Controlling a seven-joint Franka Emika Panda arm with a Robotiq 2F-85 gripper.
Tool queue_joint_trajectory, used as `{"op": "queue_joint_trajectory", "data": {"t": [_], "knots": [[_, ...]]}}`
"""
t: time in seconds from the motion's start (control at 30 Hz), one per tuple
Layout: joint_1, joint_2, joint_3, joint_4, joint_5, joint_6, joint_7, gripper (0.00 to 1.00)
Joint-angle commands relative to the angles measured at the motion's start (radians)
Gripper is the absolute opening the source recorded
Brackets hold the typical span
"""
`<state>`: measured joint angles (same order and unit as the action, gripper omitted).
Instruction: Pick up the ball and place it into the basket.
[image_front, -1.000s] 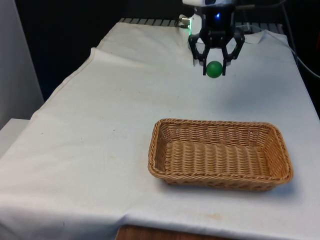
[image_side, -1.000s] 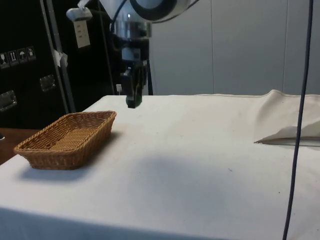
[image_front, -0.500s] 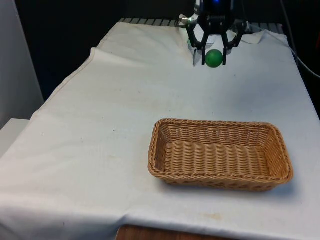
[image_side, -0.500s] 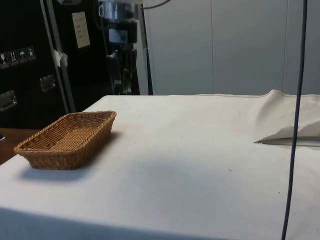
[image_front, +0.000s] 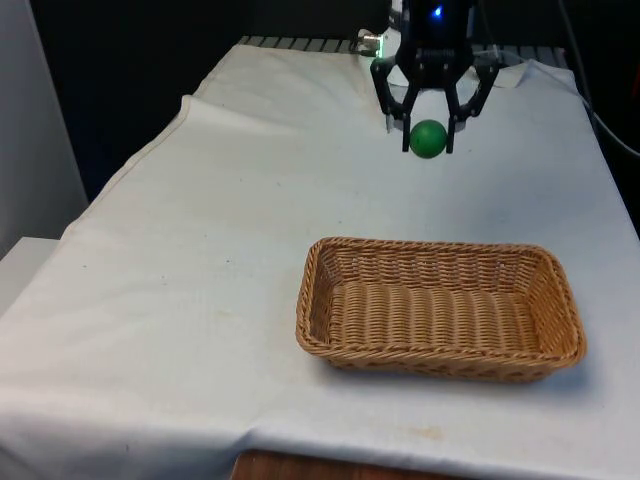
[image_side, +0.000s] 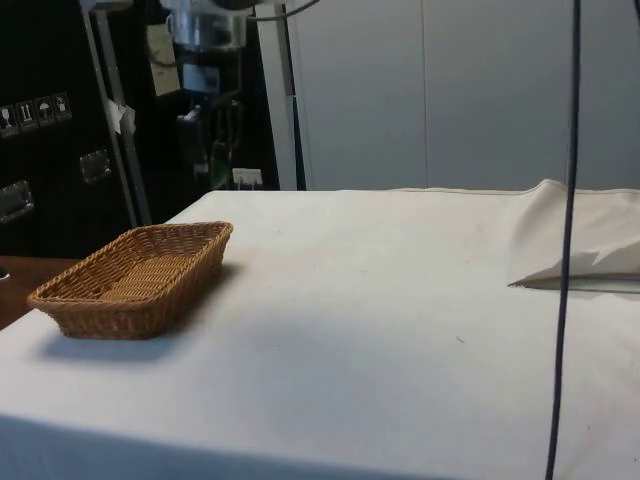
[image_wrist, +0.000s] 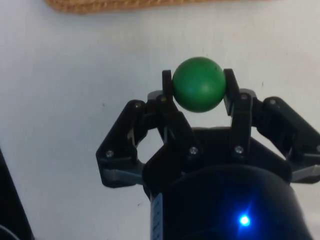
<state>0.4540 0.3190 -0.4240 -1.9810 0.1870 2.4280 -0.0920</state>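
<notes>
Path to basket: open air and bare white cloth (image_front: 250, 220) lie between the black two-finger gripper (image_front: 428, 139) at 12 o'clock and the tan woven wicker basket (image_front: 440, 309) at 6 o'clock.
Basket inside: open from above.
Obstacle: low wicker rim.

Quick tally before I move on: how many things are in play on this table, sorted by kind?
Small green ball, held in the black gripper above the white cloth: 1
Rectangular woven wicker basket, with nothing in it: 1
Total: 2
</notes>
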Motion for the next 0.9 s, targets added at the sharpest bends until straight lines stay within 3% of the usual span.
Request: {"op": "queue_joint_trajectory", "data": {"t": [0.0,0.2,0.23,0.27,0.53,0.57,0.6,0.8,0.83,0.87], "knots": [[-0.008,0.017,0.007,0.018,0.020,-0.004,-0.013,0.00],[-0.015,0.107,0.009,0.104,0.055,0.000,-0.023,0.00],[-0.006,0.104,-0.001,0.099,0.043,0.002,-0.013,0.00],[-0.016,0.119,0.009,0.117,0.060,0.000,-0.025,0.00],[-0.026,0.225,0.009,0.233,0.105,-0.003,-0.034,0.00],[-0.014,0.213,-0.002,0.216,0.090,0.003,-0.024,0.00],[-0.027,0.236,0.010,0.246,0.110,-0.003,-0.035,0.00],[-0.039,0.315,0.012,0.335,0.151,-0.008,-0.045,0.00],[-0.024,0.305,-0.002,0.317,0.139,0.001,-0.034,0.00],[-0.041,0.326,0.012,0.347,0.159,-0.009,-0.048,0.00]]}}
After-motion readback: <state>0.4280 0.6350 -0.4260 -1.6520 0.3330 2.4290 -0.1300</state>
